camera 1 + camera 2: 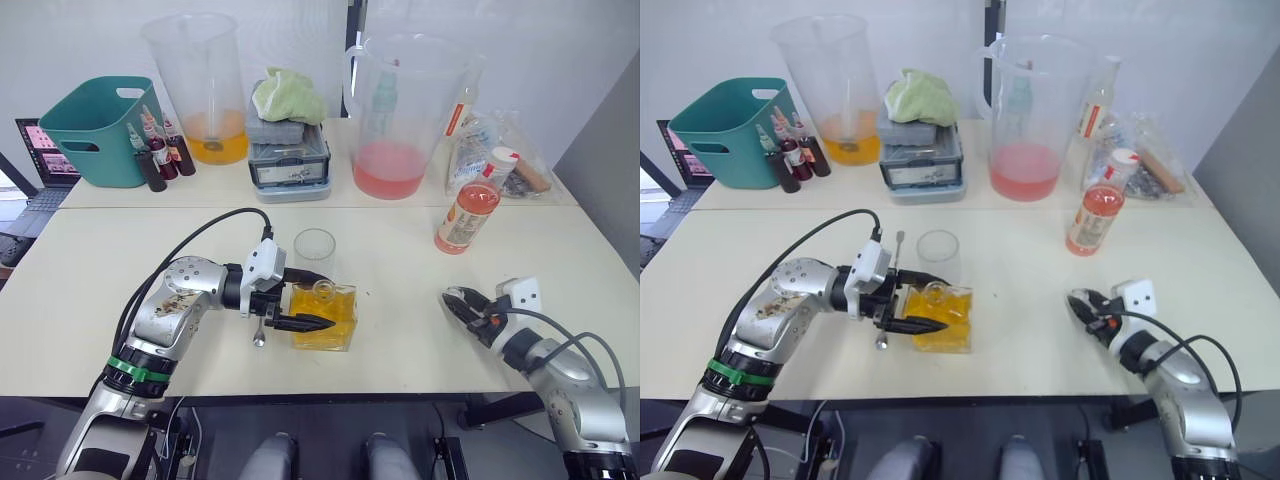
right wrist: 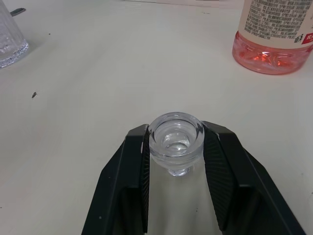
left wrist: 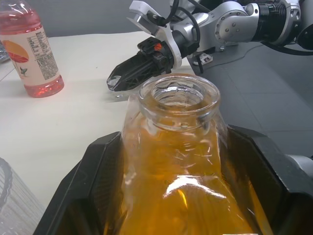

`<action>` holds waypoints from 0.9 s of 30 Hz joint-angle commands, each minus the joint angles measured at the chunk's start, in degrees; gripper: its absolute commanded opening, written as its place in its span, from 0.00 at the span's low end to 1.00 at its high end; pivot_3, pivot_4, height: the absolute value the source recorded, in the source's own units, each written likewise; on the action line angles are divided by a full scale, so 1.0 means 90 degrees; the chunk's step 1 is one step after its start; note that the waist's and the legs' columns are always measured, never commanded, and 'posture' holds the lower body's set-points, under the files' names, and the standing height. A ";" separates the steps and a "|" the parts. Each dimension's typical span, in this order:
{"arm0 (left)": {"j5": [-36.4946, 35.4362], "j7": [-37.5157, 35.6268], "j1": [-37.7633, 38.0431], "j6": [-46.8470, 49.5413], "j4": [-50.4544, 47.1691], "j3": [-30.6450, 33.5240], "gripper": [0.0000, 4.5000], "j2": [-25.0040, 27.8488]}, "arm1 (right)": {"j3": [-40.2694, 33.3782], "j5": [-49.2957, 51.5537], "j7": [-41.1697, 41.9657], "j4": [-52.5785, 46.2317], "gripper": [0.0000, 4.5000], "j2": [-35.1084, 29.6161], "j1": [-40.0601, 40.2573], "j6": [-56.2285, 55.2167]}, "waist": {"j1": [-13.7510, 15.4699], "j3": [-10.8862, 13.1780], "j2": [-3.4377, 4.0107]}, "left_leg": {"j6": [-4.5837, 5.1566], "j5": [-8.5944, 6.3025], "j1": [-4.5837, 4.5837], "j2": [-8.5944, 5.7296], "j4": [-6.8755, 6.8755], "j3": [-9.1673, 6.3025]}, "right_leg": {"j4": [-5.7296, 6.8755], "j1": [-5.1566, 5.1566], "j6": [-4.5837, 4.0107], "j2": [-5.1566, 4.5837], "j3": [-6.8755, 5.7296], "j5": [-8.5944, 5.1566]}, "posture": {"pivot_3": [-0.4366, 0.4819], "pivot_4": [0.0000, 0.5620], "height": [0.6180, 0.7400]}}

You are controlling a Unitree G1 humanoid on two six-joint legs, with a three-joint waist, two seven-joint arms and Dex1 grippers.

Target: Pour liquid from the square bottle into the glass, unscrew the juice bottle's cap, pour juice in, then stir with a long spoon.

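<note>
Fingers of the left gripper [image 1: 312, 300] clamp the open bottle [image 1: 325, 315]; right gripper [image 2: 175, 171] pinches its stopper [image 2: 176, 139]. Next: tip it over the glass [image 1: 314, 252].

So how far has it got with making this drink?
Barely started. The stopper is out, held in the right claw. The left claw grips the square bottle, open and full. The glass looks empty. The juice bottle is capped; pouring and stirring remain.

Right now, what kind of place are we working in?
Probably a lab mock-up of a drinks bar: large clear plastic measuring jugs, a teal plastic bin beside small dark dropper bottles, and a laptop.
</note>
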 commanded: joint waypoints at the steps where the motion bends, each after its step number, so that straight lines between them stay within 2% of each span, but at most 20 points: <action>1: 0.0089 -0.0116 -0.0090 -0.0068 0.0008 -0.0061 0.62 0.0044 | 0.0029 -0.0095 0.0038 0.0160 0.24 0.0040 0.0054 0.0013 | 0.0000 0.0000 0.0000 | 0.0000 0.0000 0.0002 0.0001 0.0000 0.0000 | 0.0000 0.0001 0.0000 0.0001 0.0000 0.0000 | 0.48 0.27 1.00; 6: 0.0095 -0.0146 -0.0104 -0.0093 0.0043 -0.0054 0.62 0.0029 | 0.0000 -0.0109 0.0011 0.0219 0.24 0.0014 0.0024 0.0104 | 0.0001 0.0000 0.0000 | 0.0000 0.0000 0.0008 0.0002 0.0000 0.0000 | -0.0001 0.0008 0.0000 0.0003 0.0001 0.0000 | 0.48 0.27 1.00; 8: 0.0103 -0.0157 -0.0112 -0.0112 0.0070 -0.0045 0.62 0.0027 | -0.0035 -0.0072 0.0011 0.0156 0.47 -0.0015 0.0015 0.0162 | 0.0001 0.0000 0.0000 | 0.0000 0.0000 0.0009 0.0003 0.0000 0.0000 | -0.0001 0.0010 0.0000 0.0003 0.0001 0.0000 | 0.48 0.27 1.00; 15: 0.0086 -0.0187 -0.0189 -0.0135 0.0148 0.0023 0.62 0.0027 | -0.0139 -0.0005 -0.0036 -0.0117 0.99 -0.0045 -0.0043 0.0383 | 0.0003 -0.0002 0.0005 | 0.0000 0.0000 0.0005 0.0003 -0.0001 0.0005 | 0.0002 0.0000 0.0000 0.0004 0.0012 0.0000 | 0.48 0.27 1.00; 19: 0.0033 -0.0178 -0.0212 -0.0118 0.0107 0.0093 0.62 0.0043 | -0.0161 0.0008 -0.0048 -0.0257 1.00 -0.0069 -0.0063 0.0422 | 0.0003 -0.0002 0.0005 | 0.0000 0.0000 0.0005 0.0003 -0.0001 0.0005 | 0.0002 0.0000 0.0000 0.0004 0.0012 0.0000 | 0.48 0.27 1.00; 27: -0.1029 -0.0042 -0.0187 0.0952 -0.0682 0.0906 0.62 0.0552 | -0.0673 0.0442 -0.0113 -0.1517 1.00 -0.0337 -0.0030 0.0828 | -0.0039 0.0000 0.0007 | 0.0000 0.0000 -0.0009 0.0009 -0.0002 0.0007 | 0.0013 -0.0023 0.0000 0.0015 0.0023 0.0000 | 0.48 0.27 1.00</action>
